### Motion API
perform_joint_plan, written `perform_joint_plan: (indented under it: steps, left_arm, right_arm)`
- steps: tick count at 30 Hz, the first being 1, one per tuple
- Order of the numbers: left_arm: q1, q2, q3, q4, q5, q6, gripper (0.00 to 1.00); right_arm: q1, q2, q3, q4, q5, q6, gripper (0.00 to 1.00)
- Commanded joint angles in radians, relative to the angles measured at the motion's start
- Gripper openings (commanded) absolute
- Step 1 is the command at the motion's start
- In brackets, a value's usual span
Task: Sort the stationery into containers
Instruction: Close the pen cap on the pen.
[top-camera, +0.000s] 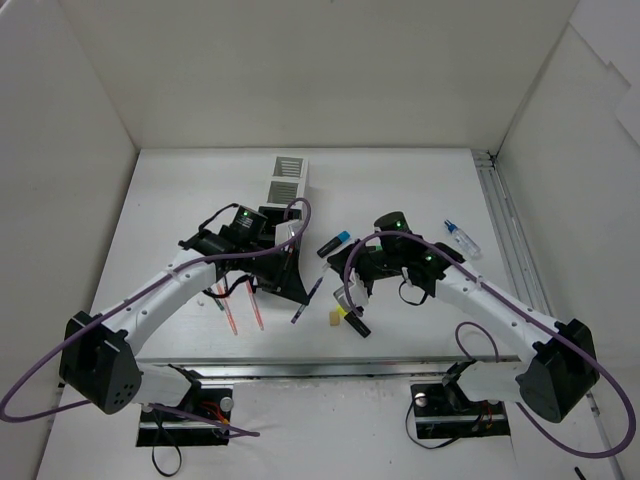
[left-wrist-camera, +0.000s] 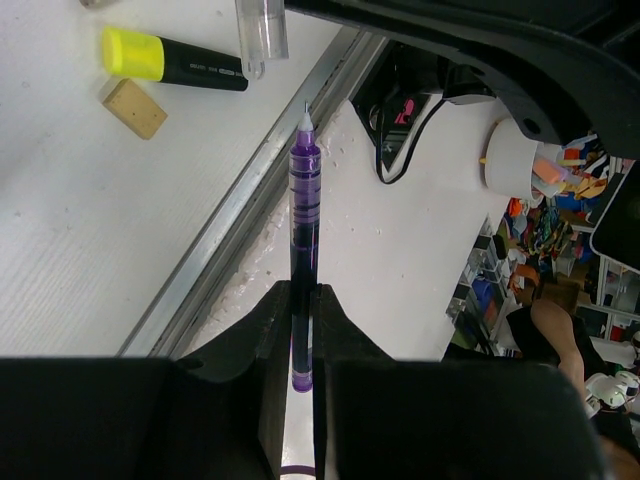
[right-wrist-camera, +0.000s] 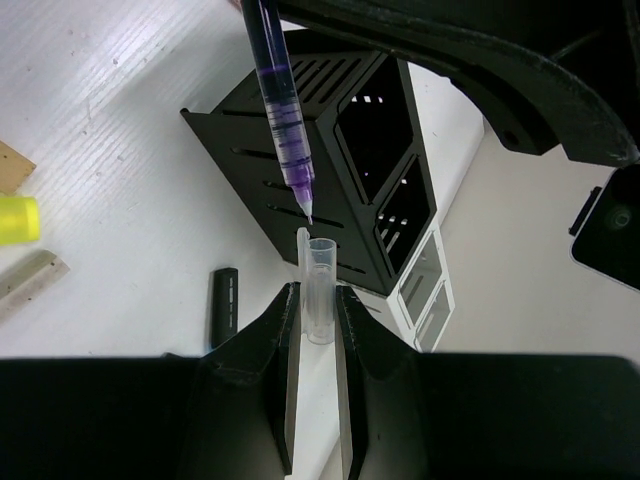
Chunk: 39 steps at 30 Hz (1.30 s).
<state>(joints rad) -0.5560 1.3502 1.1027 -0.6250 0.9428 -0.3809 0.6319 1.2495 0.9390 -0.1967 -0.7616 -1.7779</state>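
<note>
Beside the black container (right-wrist-camera: 330, 170): left gripper (left-wrist-camera: 300, 300) clamps a purple pen (left-wrist-camera: 304, 200), right gripper (right-wrist-camera: 318, 300) a clear cap (right-wrist-camera: 319, 265) (tip just off its mouth); a misaligned push may bend the nib

Bright even light, soft shadows, sharp focus

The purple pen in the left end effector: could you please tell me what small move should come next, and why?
Probably ease the purple pen tip-first into the clear cap that the right end effector grips: its tip hangs just above the cap's open mouth, nearly aligned.
</note>
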Motion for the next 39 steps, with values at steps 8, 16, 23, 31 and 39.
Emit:
perform_joint_plan:
  steps: [8, 16, 23, 31, 39]
  left_arm:
    - [0.005, -0.008, 0.031, 0.047, 0.025, -0.006, 0.00]
    - [0.005, -0.011, -0.020, 0.100, 0.045, -0.058, 0.00]
    - [0.005, -0.045, -0.024, 0.077, 0.005, -0.053, 0.00]
    - [0.005, -0.036, -0.024, 0.080, -0.024, -0.056, 0.00]
    - [0.005, -0.046, -0.030, 0.096, -0.038, -0.064, 0.00]
  right_arm:
    - [0.017, -0.019, -0.006, 0.008, -0.002, -0.025, 0.00]
    - [0.014, -0.032, -0.002, 0.005, -0.008, -0.021, 0.00]
    - [0.015, -0.035, 0.003, 0.005, 0.001, -0.017, 0.00]
    - [0.019, -0.047, -0.008, 0.000, -0.011, -0.029, 0.00]
    - [0.038, -0.048, -0.009, -0.004, -0.018, -0.038, 0.00]
